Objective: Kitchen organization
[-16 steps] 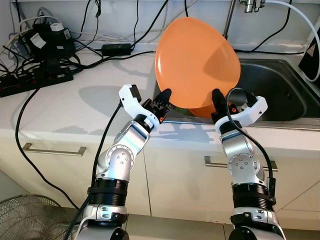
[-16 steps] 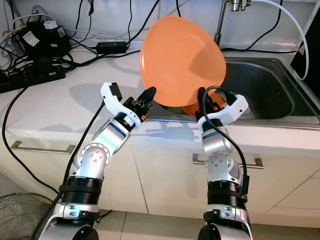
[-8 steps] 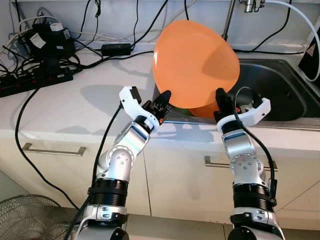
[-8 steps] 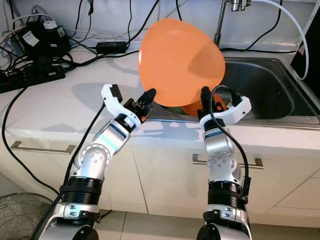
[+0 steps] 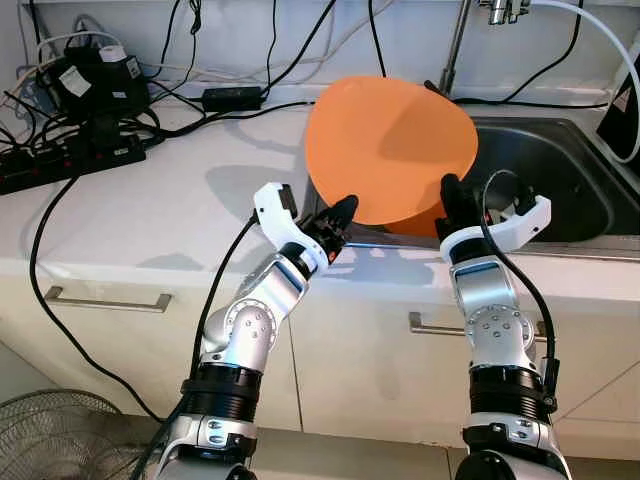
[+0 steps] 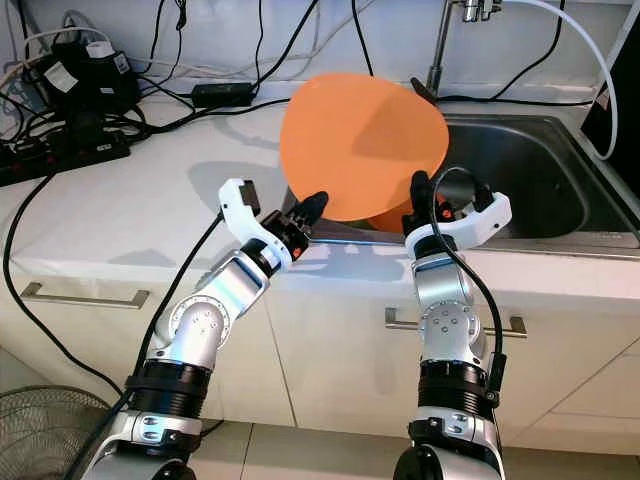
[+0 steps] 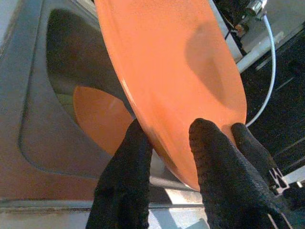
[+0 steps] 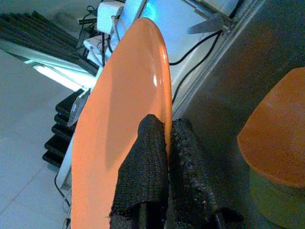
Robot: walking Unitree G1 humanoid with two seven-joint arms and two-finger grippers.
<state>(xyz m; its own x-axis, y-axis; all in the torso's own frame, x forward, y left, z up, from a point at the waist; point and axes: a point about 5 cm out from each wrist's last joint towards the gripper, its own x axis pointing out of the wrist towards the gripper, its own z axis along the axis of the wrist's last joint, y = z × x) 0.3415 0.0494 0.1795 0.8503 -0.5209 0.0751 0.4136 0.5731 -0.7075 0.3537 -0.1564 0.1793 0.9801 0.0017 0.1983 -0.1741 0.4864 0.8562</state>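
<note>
The right gripper holds one large orange plate [image 5: 388,150] tilted above the left end of the steel sink [image 5: 560,160], at the front edge of the white countertop [image 5: 150,210].

Far left on the countertop: a black power strip [image 5: 70,165] and a tangle of black cables [image 5: 90,80] with adapters, near the back wall. One black cable [image 5: 40,270] drops over the counter front past the cabinet handle [image 5: 108,299]. A fan grille [image 5: 60,440] shows at floor level, lower left.

Left gripper [image 5: 338,222]: reaches up from below the counter edge to the plate's lower left rim. In the left wrist view its two black fingers [image 7: 125,181] straddle the rim, one on each face of the plate [image 7: 171,81], open around it.

Plate: leaning, its upper rim toward the back wall and the faucet pipe [image 5: 458,40], its lower rim just over the sink's near left corner. A second orange dish [image 7: 97,119] sits down in the basin beneath it; in the right wrist view this dish [image 8: 274,138] rests upside down on something greenish.

Right gripper [image 5: 450,200]: at the plate's lower right rim. In the right wrist view its fingers [image 8: 147,167] are pressed close together with the plate's [image 8: 119,138] edge pinched between them, so it is gripping the plate.

Right of the sink: a white hose [image 5: 610,40] curves down from the faucet area.
</note>
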